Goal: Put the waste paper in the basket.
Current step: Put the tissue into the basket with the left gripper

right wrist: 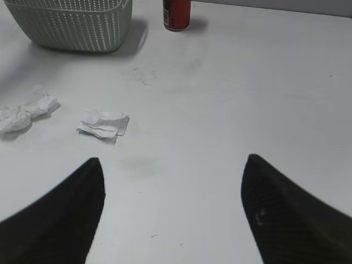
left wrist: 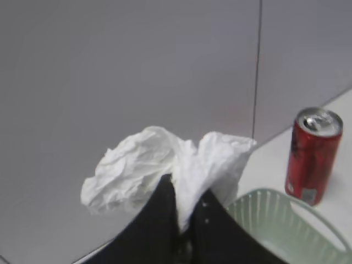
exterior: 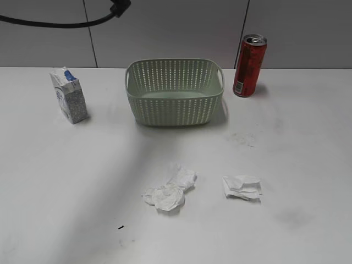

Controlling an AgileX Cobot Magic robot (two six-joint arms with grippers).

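Observation:
The pale green perforated basket (exterior: 174, 91) stands at the back middle of the table and looks empty. Two crumpled white paper wads lie in front: one at the middle (exterior: 169, 192), one to its right (exterior: 242, 187). My left gripper (left wrist: 186, 195) is shut on a third white paper wad (left wrist: 159, 165), held high, with the basket's rim (left wrist: 286, 217) below to the right. It does not show in the exterior view. My right gripper (right wrist: 171, 165) is open and empty above bare table, right of the wads (right wrist: 104, 124) (right wrist: 25, 113), with the basket (right wrist: 74, 25) far left.
A tall red can (exterior: 249, 66) stands right of the basket; it also shows in the left wrist view (left wrist: 312, 155) and the right wrist view (right wrist: 176, 14). A small white-grey carton with a blue top (exterior: 69, 95) stands left of the basket. A grey wall runs behind the table.

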